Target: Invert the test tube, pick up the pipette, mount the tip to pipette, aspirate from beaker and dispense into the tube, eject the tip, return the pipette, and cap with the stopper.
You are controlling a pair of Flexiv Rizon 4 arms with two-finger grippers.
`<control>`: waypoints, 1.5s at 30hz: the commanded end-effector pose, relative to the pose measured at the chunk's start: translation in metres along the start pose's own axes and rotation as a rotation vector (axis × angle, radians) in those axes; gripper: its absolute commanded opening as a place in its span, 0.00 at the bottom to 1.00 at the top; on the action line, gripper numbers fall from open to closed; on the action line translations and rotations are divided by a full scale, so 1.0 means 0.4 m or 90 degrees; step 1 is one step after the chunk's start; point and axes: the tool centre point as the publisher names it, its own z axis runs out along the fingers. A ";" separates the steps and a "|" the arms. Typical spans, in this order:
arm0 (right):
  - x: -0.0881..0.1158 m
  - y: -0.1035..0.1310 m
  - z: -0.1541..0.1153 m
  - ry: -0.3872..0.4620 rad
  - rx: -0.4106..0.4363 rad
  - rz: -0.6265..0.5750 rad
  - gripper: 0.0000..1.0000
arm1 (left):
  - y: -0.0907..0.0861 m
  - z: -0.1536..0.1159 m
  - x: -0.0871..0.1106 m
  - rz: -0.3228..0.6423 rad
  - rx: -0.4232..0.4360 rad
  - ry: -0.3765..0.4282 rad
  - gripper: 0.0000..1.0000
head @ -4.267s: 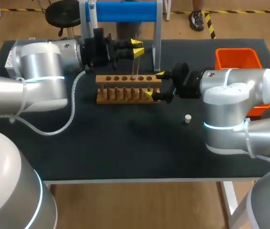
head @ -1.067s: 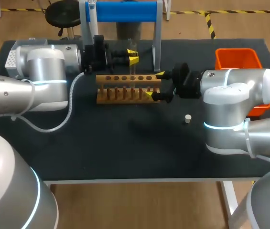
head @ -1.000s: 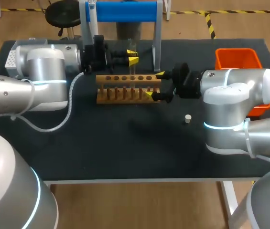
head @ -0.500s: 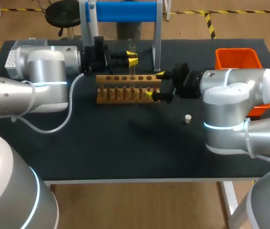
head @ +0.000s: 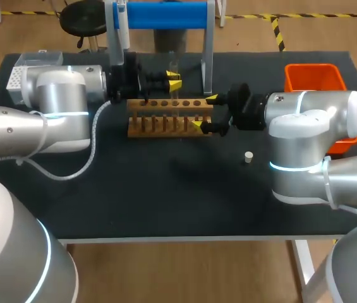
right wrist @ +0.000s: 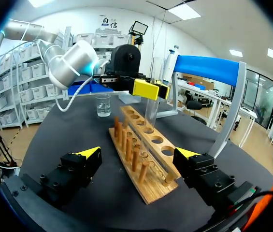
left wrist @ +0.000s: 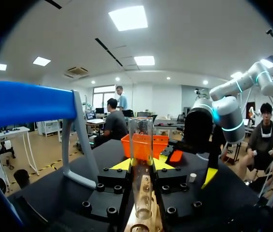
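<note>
A clear test tube [head: 174, 72] stands upright, open end up, with my left gripper [head: 174, 79] shut on its middle. Its lower end reaches a hole in the top of the wooden rack [head: 169, 117]. In the left wrist view the tube [left wrist: 141, 154] sits between the yellow fingertips [left wrist: 121, 165], above the rack [left wrist: 143, 224]. My right gripper [head: 205, 112] is open and straddles the rack's right end without touching it. The right wrist view shows the rack [right wrist: 146, 154], the tube [right wrist: 150, 113] and the glass beaker [right wrist: 103, 105] behind them. A small white stopper [head: 248, 157] lies in front of my right arm.
A blue-topped stand [head: 159, 16] rises just behind the rack. An orange bin [head: 317, 79] is at the back right. A white tip box [head: 23, 68] sits at the back left. The front half of the black table [head: 165, 202] is bare.
My left gripper has come down and turned a little since the earliest frame, with the tube still in it; over the last second it shifted only slightly. The right arm has not moved.
</note>
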 end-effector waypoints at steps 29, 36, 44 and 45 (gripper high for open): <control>0.001 -0.001 0.000 -0.001 0.000 0.000 1.00 | -0.063 -0.203 0.037 0.004 -0.069 -0.095 1.00; 0.001 -0.001 0.000 -0.001 0.000 0.000 1.00 | -0.046 -0.436 0.067 -0.011 -0.094 -0.232 1.00; 0.001 -0.001 0.000 -0.001 0.000 0.000 1.00 | -0.027 -0.669 0.149 -0.035 -0.124 -0.396 1.00; 0.001 -0.001 0.000 -0.001 0.000 0.000 1.00 | -0.027 -0.686 0.165 -0.033 -0.138 -0.425 1.00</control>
